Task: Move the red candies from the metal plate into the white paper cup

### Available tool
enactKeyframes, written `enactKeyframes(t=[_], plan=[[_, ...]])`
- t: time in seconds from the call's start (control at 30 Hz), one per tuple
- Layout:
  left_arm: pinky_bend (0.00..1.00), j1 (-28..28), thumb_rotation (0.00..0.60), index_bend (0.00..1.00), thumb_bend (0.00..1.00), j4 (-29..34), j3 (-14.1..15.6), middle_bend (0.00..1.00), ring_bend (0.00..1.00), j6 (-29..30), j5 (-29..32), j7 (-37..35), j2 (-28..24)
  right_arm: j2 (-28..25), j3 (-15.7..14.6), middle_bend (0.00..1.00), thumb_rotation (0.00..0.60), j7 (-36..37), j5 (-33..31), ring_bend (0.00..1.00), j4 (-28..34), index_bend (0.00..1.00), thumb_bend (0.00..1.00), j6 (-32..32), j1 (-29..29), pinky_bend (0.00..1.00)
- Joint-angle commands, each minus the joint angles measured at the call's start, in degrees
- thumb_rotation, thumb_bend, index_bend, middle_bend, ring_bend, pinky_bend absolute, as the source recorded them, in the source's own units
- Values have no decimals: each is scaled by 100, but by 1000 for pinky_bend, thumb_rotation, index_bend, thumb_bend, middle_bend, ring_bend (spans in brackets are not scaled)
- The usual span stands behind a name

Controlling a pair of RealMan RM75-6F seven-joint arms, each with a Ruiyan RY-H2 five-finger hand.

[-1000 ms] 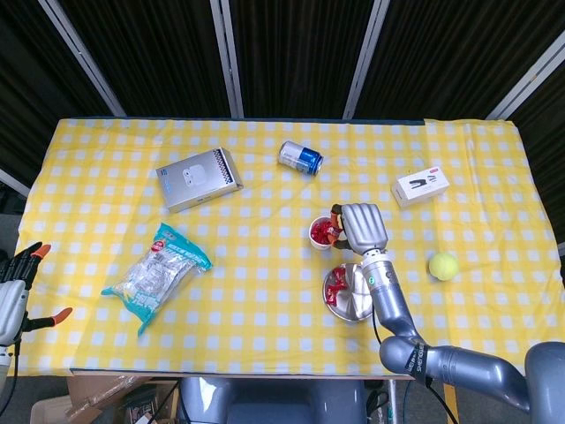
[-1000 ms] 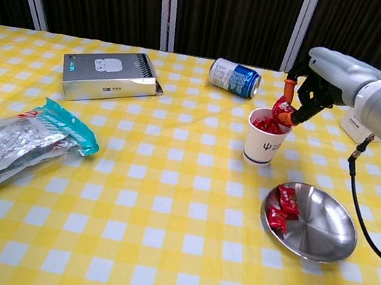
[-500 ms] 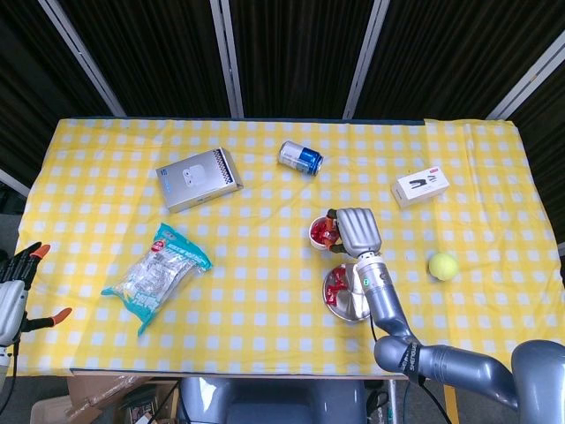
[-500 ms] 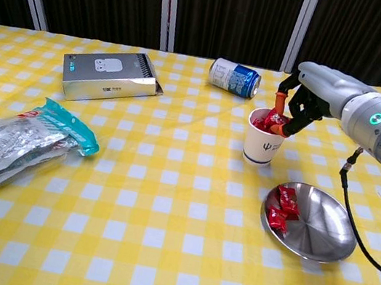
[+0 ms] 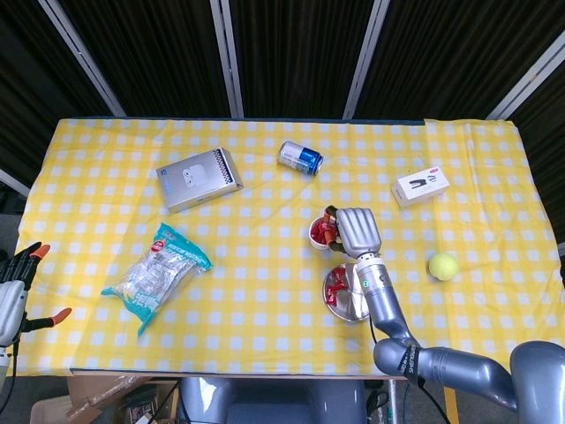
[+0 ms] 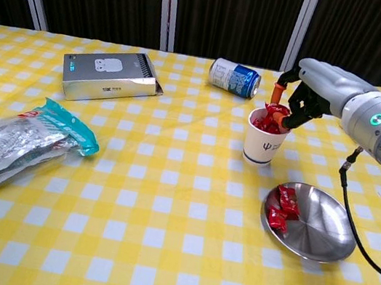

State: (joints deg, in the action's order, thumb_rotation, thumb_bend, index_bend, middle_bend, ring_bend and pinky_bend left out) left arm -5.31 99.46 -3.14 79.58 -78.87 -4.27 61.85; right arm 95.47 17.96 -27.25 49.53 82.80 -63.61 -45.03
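The white paper cup (image 6: 262, 144) stands mid-table, heaped with red candies above its rim; from above it shows as cup (image 5: 320, 232). My right hand (image 6: 310, 90) hovers at the cup's mouth, thumb and fingers apart, and a red candy (image 6: 277, 111) lies on the heap just under them. The metal plate (image 6: 323, 225) sits in front and to the right of the cup and holds two red candies (image 6: 281, 206) at its left side. My left hand (image 5: 18, 291) hangs off the table's left edge, fingers spread, holding nothing.
A blue can (image 6: 234, 77) lies on its side behind the cup. A silver box (image 6: 110, 75) and a snack bag (image 6: 13, 144) lie to the left. A small white box (image 5: 420, 185) and a tennis ball (image 5: 443, 265) are to the right.
My right hand carried a red candy down onto the cup's heap, then spread its thumb and fingers and rose slightly. The left hand has not moved.
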Motion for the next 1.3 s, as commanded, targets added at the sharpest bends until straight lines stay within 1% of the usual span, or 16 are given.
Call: enactKeyframes(t=[0.03, 0.23, 0.3, 0.43, 0.53, 0.83, 1.0, 1.2, 1.23, 1.3], plan=[[0, 2, 600, 0, 44, -10, 0, 0, 0, 4, -1, -7, -1, -10, -10, 833, 600, 1, -1, 845, 28, 479, 471, -11, 17, 950], [0, -2, 600, 0, 44, 5, 1, 0, 0, 11, -10, 27, 5, -42, -82, 833, 600, -20, 17, 845, 119, 453, 455, -46, 77, 950], [0, 1, 600, 0, 44, 11, 1, 0, 0, 21, -14, 36, 8, -38, -94, 833, 600, -30, 0, 845, 122, 432, 437, -52, 90, 950], [0, 9, 600, 0, 44, 2, 4, 0, 0, 40, -25, 38, 12, -26, -95, 833, 600, -18, -11, 845, 119, 349, 380, -74, 112, 950], [0, 13, 600, 0, 44, -22, 11, 0, 0, 36, -28, 23, 15, -17, -91, 834, 600, -9, 7, 845, 125, 317, 367, -89, 117, 950], [0, 13, 600, 0, 44, -45, 9, 0, 0, 36, -33, -15, 16, -16, -97, 833, 600, -25, 69, 845, 165, 288, 365, -168, 145, 950], [0, 12, 600, 0, 44, -42, 8, 0, 0, 46, -47, -13, 18, -164, -135, 834, 600, -2, 225, 845, 442, 261, 365, -355, 264, 950], [0, 29, 600, 0, 44, -46, 13, 0, 0, 109, -99, 10, 37, -494, -277, 833, 600, 96, 682, 842, 1072, 258, 365, -767, 542, 945], [0, 33, 600, 0, 44, -50, 14, 0, 0, 119, -107, 9, 39, -552, -316, 832, 600, 106, 776, 829, 1157, 258, 365, -835, 590, 927], [0, 44, 600, 0, 44, -76, 23, 0, 0, 132, -115, 2, 42, -714, -440, 774, 600, 111, 1019, 753, 1351, 258, 365, -1038, 735, 858]])
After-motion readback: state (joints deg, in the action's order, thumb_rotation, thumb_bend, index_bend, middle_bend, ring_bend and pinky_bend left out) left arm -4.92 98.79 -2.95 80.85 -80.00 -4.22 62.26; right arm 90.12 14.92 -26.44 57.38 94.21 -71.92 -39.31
